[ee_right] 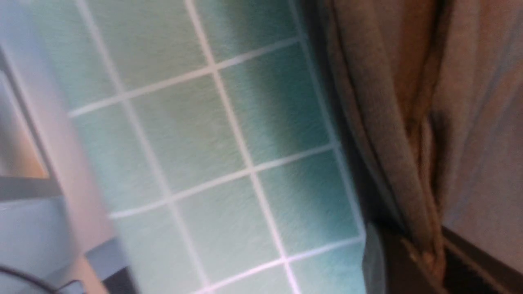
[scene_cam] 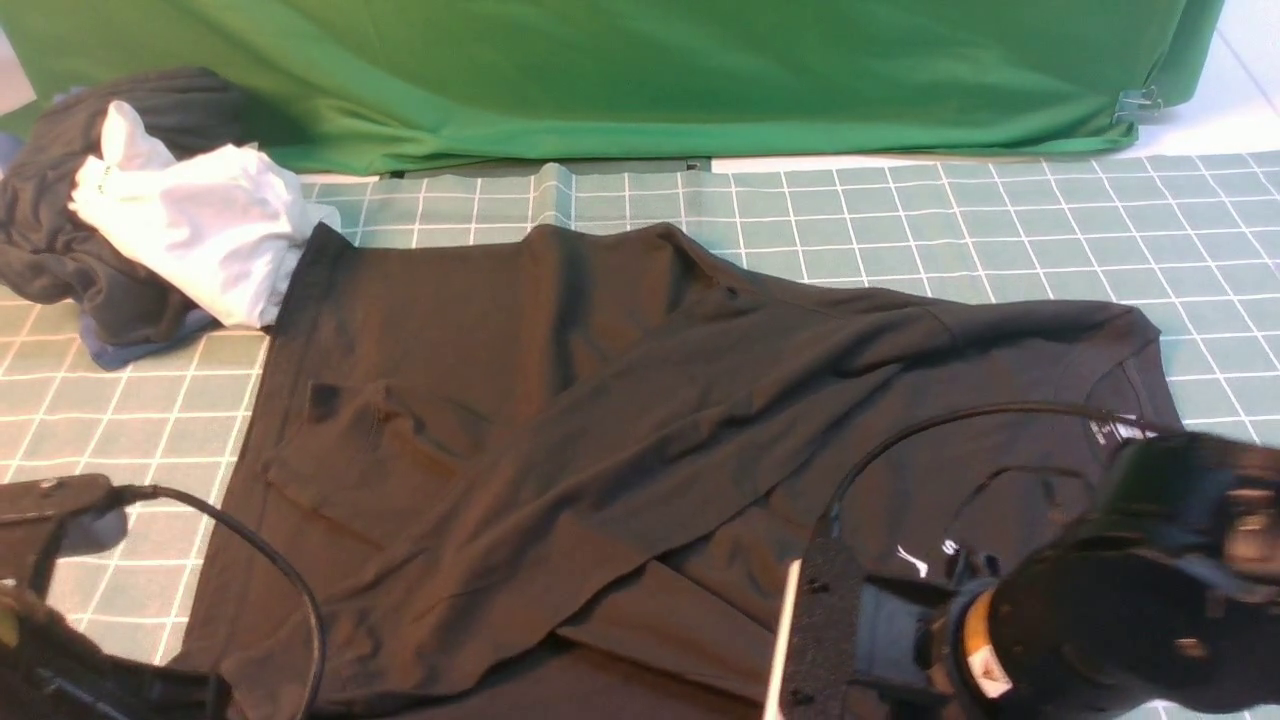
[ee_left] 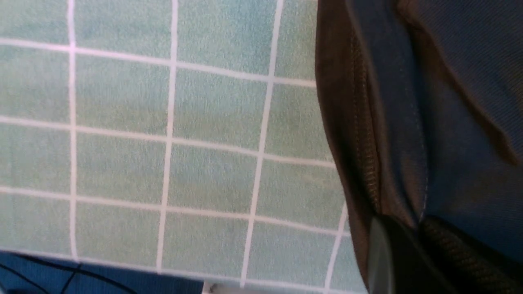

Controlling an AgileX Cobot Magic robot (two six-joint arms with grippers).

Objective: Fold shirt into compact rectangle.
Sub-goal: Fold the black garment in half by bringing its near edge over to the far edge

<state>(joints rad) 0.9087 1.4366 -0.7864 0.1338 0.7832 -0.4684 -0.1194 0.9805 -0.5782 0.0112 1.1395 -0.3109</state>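
Front view. The shirt point(scene_cam: 600, 400), black-brown, lies spread across the middle of the frame on the green gridded mat point(scene_cam: 900, 220) that covers the counter. Its collar and white neck label point(scene_cam: 1110, 428) sit at the right, and its hem runs down the left. A broad diagonal fold crosses the body from the lower left toward the upper right. Part of a white chest print point(scene_cam: 925, 558) shows at the lower right, just beside the right arm point(scene_cam: 1150, 580), which fills the lower right corner. The left arm point(scene_cam: 50, 650) occupies the lower left corner, at the shirt's hem edge.

Left wrist view. The left gripper point(ee_left: 416, 249) is clenched on the stitched hem of the shirt point(ee_left: 408, 122), with bare mat beside it.

Right wrist view (blurred). The right gripper point(ee_right: 425, 261) is closed on a gathered pleat of the shirt point(ee_right: 388, 143).

Background. A white garment point(scene_cam: 200, 230) rests on a heap of dark clothes point(scene_cam: 60, 220) at the upper left, touching the shirt's corner. A green backdrop cloth point(scene_cam: 650, 70) spans the top of the frame.
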